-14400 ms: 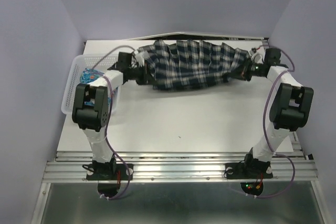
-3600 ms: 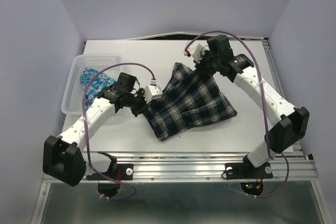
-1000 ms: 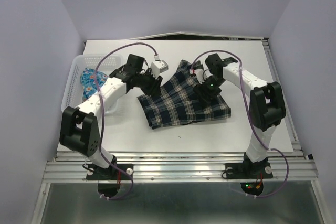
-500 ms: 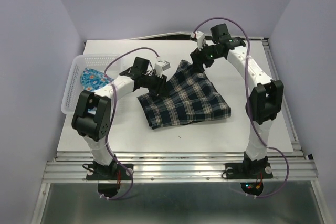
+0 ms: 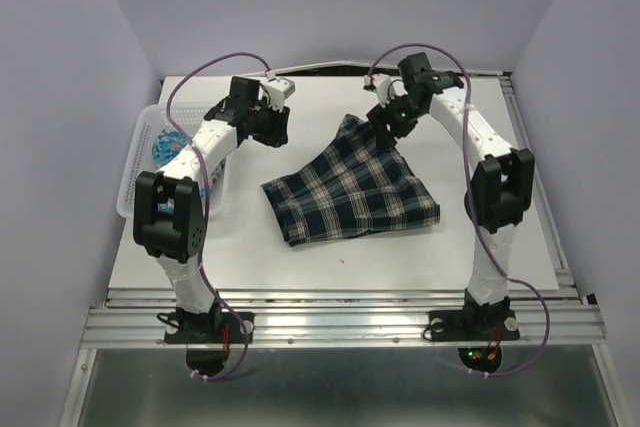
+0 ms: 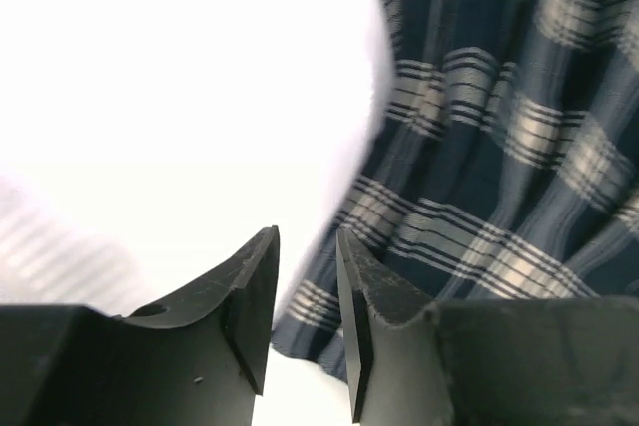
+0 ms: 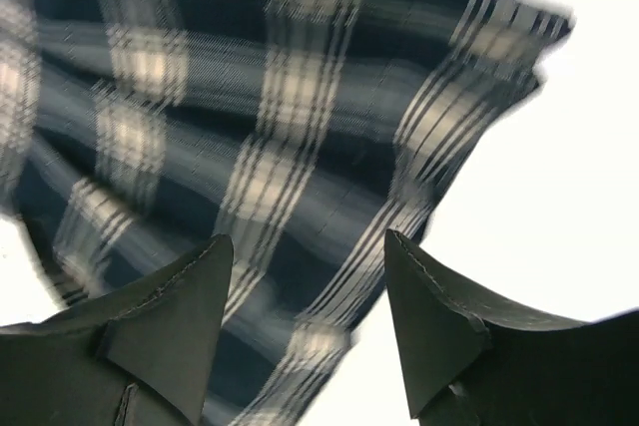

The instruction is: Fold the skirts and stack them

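top external: rumpled plaid skirt [image 5: 350, 189]; left tool [image 6: 306, 246] slightly apart, right tool [image 7: 308, 242] wide (both empty).

High rear overview looking down; both wrist views close over the same plaid skirt [image 5: 350, 187]

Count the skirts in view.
2. The plaid skirt lies rumpled mid-table. The floral skirt is in the basket at the left, partly hidden. More could lie beneath it.
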You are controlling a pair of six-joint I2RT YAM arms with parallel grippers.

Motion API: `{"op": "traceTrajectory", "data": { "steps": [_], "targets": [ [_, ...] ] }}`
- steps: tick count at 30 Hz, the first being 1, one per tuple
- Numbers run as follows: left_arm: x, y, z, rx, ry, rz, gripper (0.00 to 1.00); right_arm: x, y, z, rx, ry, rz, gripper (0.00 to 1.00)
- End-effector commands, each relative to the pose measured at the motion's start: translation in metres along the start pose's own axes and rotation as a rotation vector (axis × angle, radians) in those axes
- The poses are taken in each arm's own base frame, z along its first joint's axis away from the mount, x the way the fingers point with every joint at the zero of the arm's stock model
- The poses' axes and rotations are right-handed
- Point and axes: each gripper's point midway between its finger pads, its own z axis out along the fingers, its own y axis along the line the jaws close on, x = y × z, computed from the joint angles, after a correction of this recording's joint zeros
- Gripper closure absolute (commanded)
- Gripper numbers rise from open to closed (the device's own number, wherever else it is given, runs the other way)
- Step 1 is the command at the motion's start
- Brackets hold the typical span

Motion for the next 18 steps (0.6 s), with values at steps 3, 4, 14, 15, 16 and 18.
{"op": "traceTrajectory", "data": {
  "steps": [3,4,14,15,16,18],
  "targets": [
    [0.015,0.04,0.018,-0.141,0.15,0.085,0.62,0.052,0.068,-0.082,-0.019,0.077,0.144,0.32],
    [0.015,0.044,0.021,-0.146,0.157,0.101,0.63,0.055,0.069,-0.087,-0.004,0.078,0.151,0.32],
    [0.092,0.026,0.038,-0.045,0.38,0.072,0.76,0.151,0.063,-0.101,0.046,0.33,0.396,0.38],
    [0.095,0.015,0.037,-0.015,0.382,0.07,0.77,0.165,0.075,-0.105,-0.064,0.34,0.437,0.4],
    [0.1,0.009,0.037,0.004,0.393,0.067,0.77,0.169,0.084,-0.108,-0.119,0.333,0.453,0.43],
    [0.113,-0.007,0.037,0.045,0.416,0.054,0.78,0.185,0.103,-0.111,-0.151,0.327,0.44,0.44]
  ]
}}
